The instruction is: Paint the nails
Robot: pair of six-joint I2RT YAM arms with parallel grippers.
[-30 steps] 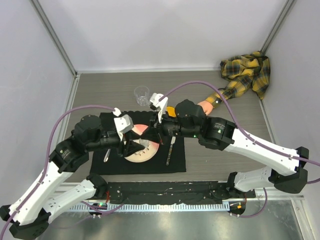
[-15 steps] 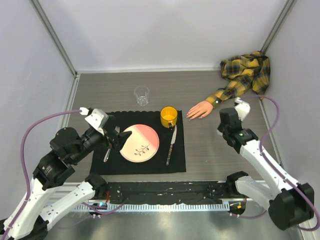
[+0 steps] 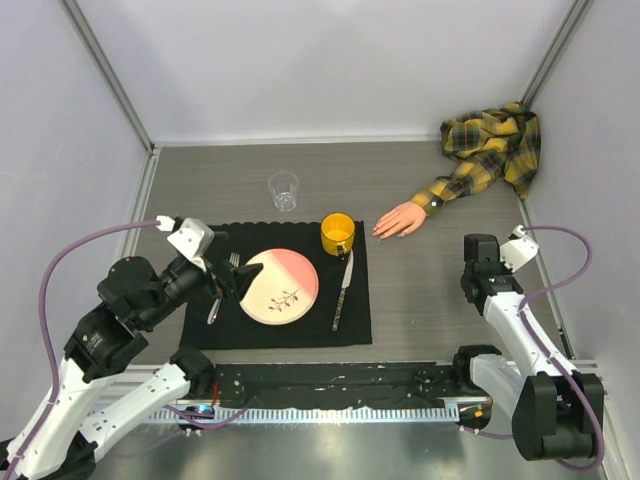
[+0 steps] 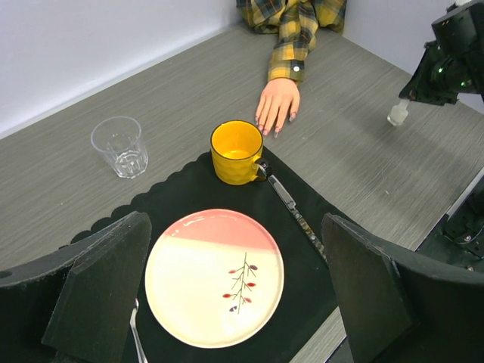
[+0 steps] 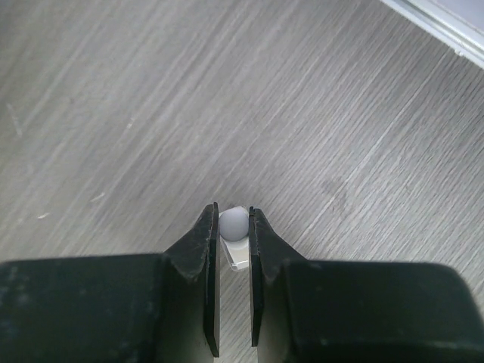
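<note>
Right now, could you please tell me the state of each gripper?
Left gripper: open, holding nothing.
Right gripper: shut on the bottle.

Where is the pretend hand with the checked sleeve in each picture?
Top external: pretend hand right of centre, fingertips toward the yellow mug.
Left wrist: pretend hand upper middle, just beyond the yellow mug.
Right wrist: not in it.
Shared landmark: the yellow mug, in the top and left wrist views.
</note>
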